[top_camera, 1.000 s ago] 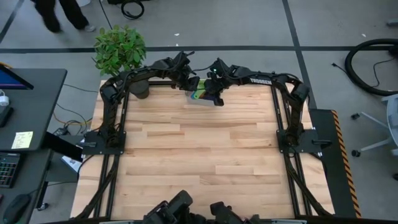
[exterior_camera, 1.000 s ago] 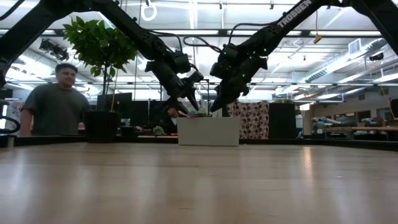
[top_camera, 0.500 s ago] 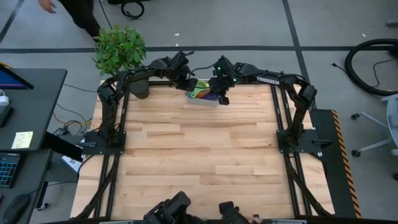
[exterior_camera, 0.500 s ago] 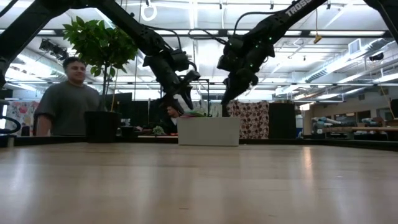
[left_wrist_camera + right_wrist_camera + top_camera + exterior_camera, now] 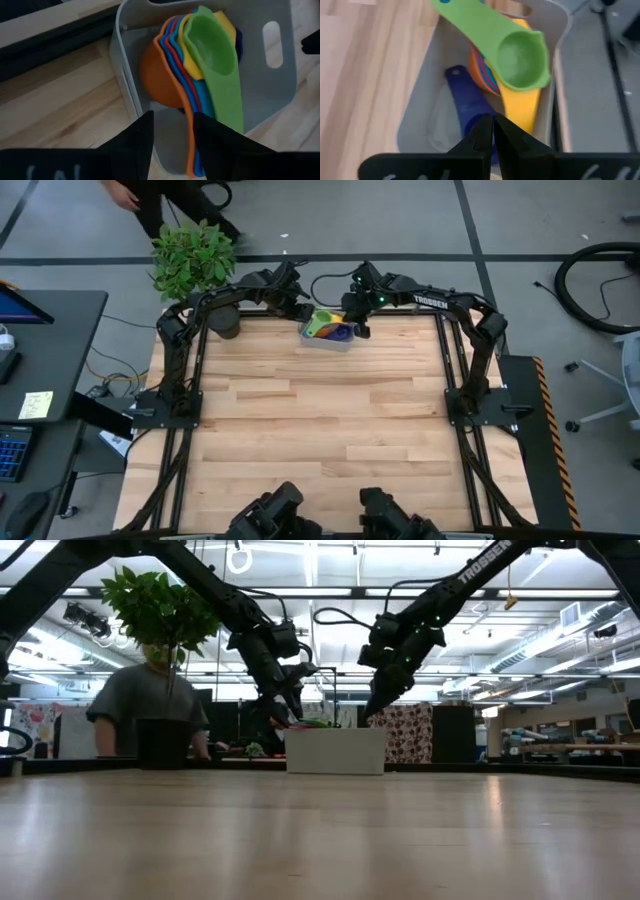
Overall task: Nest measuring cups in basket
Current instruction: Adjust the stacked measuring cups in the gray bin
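A small rectangular pale grey plastic basket with smooth low walls and an oval handle slot sits at the far edge of the light, planked wooden table, and the bright glossy plastic measuring cups lie stacked inside it. A round orange bowl is at the bottom, thin red and blue rims follow, then a yellow cup, and a green scoop with a long flat handle rests on top, tilted. A dark blue flat-handled scoop lies apart on the basket floor beside the stack. The left gripper hovers over the basket's left end with its two dark fingers parted and nothing between them. The right gripper hangs over the basket's other side, fingers pressed together and empty. A leafy green plant in a dark round pot stands at the table's far left corner.
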Action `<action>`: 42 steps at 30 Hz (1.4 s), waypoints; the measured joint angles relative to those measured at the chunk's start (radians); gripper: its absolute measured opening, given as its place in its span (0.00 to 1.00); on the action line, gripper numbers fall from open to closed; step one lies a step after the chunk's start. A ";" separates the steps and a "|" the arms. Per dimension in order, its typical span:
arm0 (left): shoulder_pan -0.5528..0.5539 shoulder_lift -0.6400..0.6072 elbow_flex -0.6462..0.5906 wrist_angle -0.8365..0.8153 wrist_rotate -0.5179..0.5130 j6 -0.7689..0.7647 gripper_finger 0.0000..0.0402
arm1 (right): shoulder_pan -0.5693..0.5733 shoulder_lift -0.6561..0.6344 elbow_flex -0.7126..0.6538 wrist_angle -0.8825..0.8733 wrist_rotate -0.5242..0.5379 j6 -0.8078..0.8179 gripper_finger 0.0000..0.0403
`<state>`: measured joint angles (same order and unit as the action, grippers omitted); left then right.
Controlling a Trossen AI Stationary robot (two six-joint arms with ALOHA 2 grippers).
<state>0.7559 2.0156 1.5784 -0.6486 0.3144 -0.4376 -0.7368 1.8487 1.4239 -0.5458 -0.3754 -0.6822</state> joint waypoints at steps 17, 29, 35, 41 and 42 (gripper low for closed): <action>0.005 -0.002 0.000 0.001 0.014 0.006 0.35 | 0.058 0.042 0.001 -0.085 0.050 -0.174 0.08; 0.015 -0.002 0.000 -0.021 0.114 0.007 0.35 | 0.080 0.091 0.003 -0.065 0.166 -0.204 0.25; 0.016 -0.003 0.000 -0.031 0.116 0.007 0.35 | 0.101 0.094 0.025 -0.101 0.178 -0.212 0.26; 0.016 -0.003 0.000 -0.031 0.117 0.007 0.35 | 0.131 0.100 0.172 -0.161 0.200 -0.071 0.25; 0.016 -0.003 0.000 -0.032 0.117 0.007 0.35 | 0.130 0.104 0.203 -0.189 0.184 -0.034 0.25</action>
<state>0.7715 2.0129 1.5784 -0.6808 0.4311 -0.4309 -0.6070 1.9525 1.6268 -0.7351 -0.1913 -0.7162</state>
